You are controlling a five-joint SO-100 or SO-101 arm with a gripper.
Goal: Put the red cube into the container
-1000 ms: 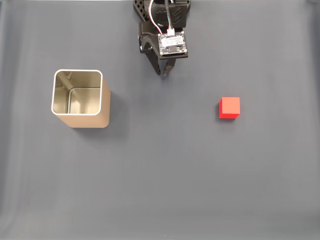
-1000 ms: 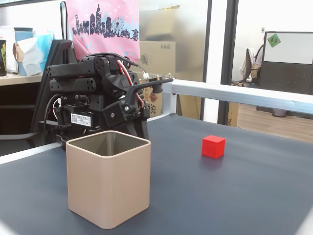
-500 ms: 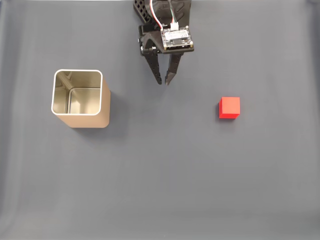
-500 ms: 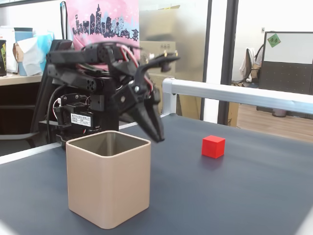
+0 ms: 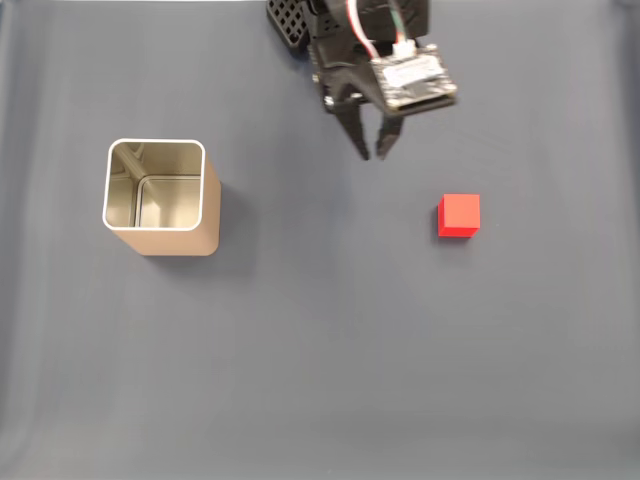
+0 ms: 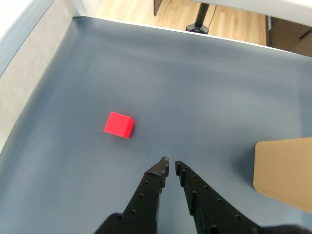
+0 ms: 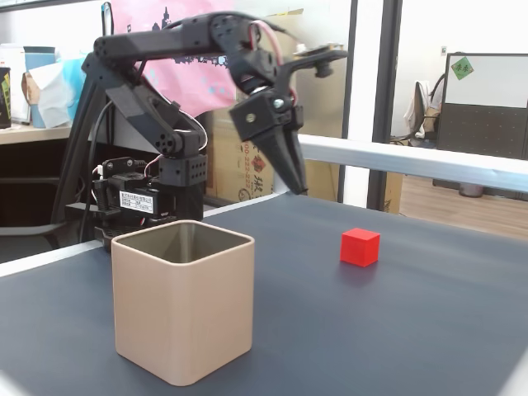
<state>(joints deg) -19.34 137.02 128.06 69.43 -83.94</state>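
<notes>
in a fixed view from above, nothing is done yet; the red cube (image 5: 459, 215) sits on the bare grey bench (image 5: 320, 350), well apart from the container (image 5: 155, 196), whose shiny silver inside is empty; my fingers (image 5: 376, 154) hang up-left of the cube, narrow, holding nothing; reaching, gripping, carrying and dropping are all left; in the wrist view, my fingers (image 6: 169, 166) are black, tapered, nearly touching; the cube (image 6: 118, 125) looks matte, sharp-edged; in a fixed view from the side, the container (image 7: 182, 308) is beige, tall, round-cornered; the cube (image 7: 360, 247) rests beyond it.
</notes>
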